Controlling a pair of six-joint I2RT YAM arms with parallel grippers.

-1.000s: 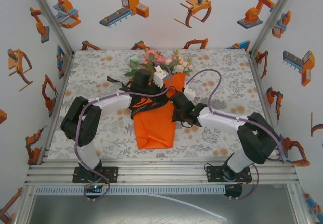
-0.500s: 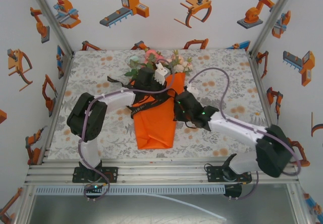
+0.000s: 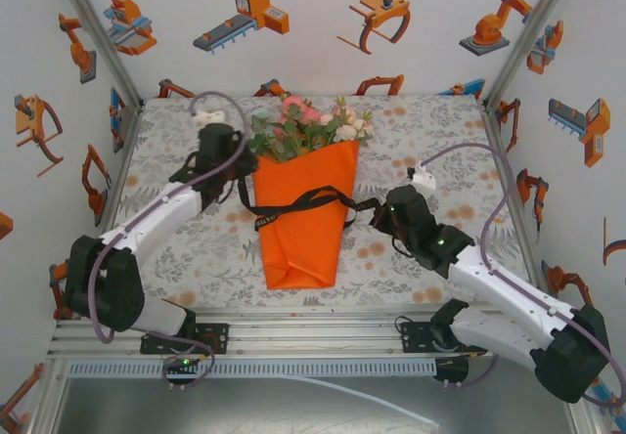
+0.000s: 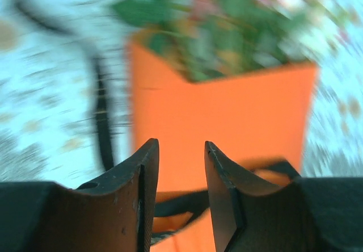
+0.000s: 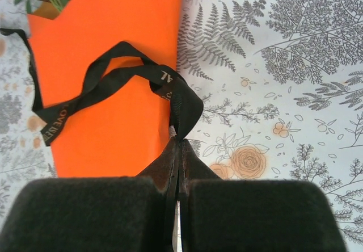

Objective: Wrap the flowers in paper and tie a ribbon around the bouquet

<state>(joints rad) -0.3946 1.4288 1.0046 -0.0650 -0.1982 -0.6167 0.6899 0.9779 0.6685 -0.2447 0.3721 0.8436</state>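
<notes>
Right gripper [image 5: 178, 141]: pinching black ribbon [image 5: 184, 107], anchoring loop over bouquet [image 5: 113, 141] ahead-left for tying. Left gripper [image 4: 180, 144]: spread, empty.

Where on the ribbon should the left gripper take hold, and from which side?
Probably the ribbon's loose strand, lying on the tablecloth just left of the bouquet. Bring the open left gripper in from the left and above, jaws across the strand's width. It is thin and flat there, beside the wrapping, while the right gripper pinches the other side.
</notes>
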